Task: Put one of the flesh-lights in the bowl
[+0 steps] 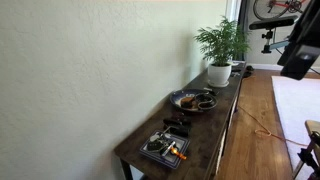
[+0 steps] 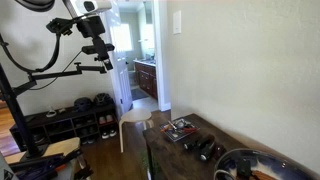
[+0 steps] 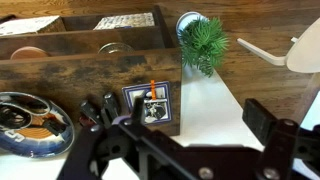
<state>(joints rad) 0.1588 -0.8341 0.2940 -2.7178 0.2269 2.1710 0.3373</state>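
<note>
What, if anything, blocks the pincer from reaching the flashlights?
Probably nothing, so likely yes: the pincer hangs open above the table, and the flashlights lie uncovered between bowl and tray.

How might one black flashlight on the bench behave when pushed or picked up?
The flashlights look stubby and round, so one would probably roll if nudged. Each is far smaller than the bowl, so likely light and stiff.

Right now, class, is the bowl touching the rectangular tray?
Apart. In an exterior view the flashlights lie between the bowl and the tray, which sit clear of each other.
</note>
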